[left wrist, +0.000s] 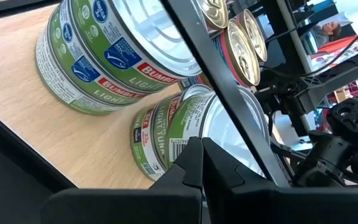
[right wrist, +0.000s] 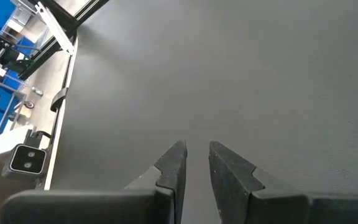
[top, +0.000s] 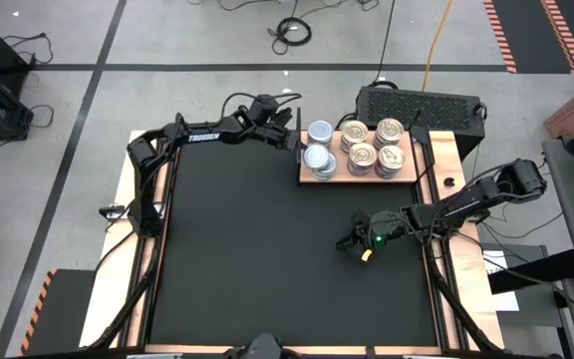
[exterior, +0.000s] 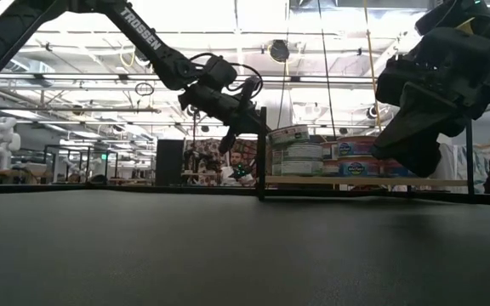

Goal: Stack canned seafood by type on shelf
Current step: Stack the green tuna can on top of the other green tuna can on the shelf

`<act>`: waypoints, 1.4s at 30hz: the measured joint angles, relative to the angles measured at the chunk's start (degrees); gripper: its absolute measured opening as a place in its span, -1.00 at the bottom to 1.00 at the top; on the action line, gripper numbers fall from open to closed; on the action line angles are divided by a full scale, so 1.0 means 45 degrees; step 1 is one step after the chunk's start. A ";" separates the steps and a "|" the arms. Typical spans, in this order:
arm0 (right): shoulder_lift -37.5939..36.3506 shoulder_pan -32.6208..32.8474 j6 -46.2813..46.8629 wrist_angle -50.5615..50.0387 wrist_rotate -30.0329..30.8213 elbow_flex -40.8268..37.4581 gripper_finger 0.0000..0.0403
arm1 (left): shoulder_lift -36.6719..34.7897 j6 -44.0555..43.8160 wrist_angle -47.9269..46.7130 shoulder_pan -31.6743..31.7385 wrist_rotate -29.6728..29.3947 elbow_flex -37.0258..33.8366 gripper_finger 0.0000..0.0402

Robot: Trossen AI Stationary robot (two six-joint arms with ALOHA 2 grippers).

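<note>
cans stand together on the wooden shelf [top: 327, 178], which lies at the far side of the black mat [top: 267, 259], toward the right. from above i count two stacks with silvery-blue tops [top: 320, 133] at the left end of the shelf, one behind the other, and four stacks with cream-gold pull-tab tops [top: 390, 130] in a square at the right part. so six tops are visible from above. how many cans are in each stack i cannot count from there. in the low view the silvery stack [exterior: 294, 153] seems to have three cans, and the stack beside it [exterior: 356, 158] two. in the left wrist view the green-labelled cans [left wrist: 98, 56] are two high in the further stack, and at least one more green can [left wrist: 185, 134] stands closer to the fingers.

the left gripper [top: 298, 143] is at the left edge of the shelf, just beside the silvery-blue stacks. its two dark fingers [left wrist: 191, 168] are pressed together and nothing is between them; the tips are very close to the near green can, but if they touch it i cannot tell.

the right gripper [top: 347, 242] hangs over the bare mat, well apart from the shelf, in the right half of the table. its fingers [right wrist: 173, 163] have a narrow gap between them and hold nothing; only the mat is under them.

no can lies on the mat itself.
</note>
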 joint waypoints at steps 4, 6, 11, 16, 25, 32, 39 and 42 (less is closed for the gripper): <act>0.0000 -0.0161 -0.0701 0.0196 0.0811 0.0009 -0.69 | 0.0000 -0.0194 0.0005 -0.0006 0.0005 0.0000 -1.00; 0.0000 -0.0531 -0.1486 0.0534 0.1928 0.0169 -0.68 | -0.0001 -0.0198 0.0005 -0.0010 0.0027 0.0000 -1.00; -0.0078 -0.2334 -0.3424 0.0609 0.2620 0.1579 -0.69 | -0.0010 -0.0218 0.0005 -0.0010 0.0044 0.0000 -1.00; -0.0092 -0.4722 -0.5066 -0.1680 0.2754 0.3932 -0.69 | -0.0015 -0.0223 0.0005 -0.0010 0.0078 0.0000 -1.00; 0.0667 -0.7531 -0.6553 -0.5460 0.1642 0.6620 -0.69 | -0.0029 -0.0225 0.0005 -0.0010 0.0107 0.0000 -1.00; 0.1681 -0.8456 -0.7087 -0.5110 0.0557 0.6630 -0.69 | -0.0029 -0.0227 0.0005 -0.0010 0.0112 0.0000 -1.00; 0.2035 -0.8668 -0.7244 -0.5128 0.0546 0.6646 -0.69 | -0.0036 -0.0234 0.0005 -0.0010 0.0107 0.0000 -1.00; 0.2040 -0.8665 -0.7261 -0.5267 0.0564 0.6661 -0.69 | -0.0034 -0.0225 0.0005 -0.0010 0.0102 0.0000 -0.94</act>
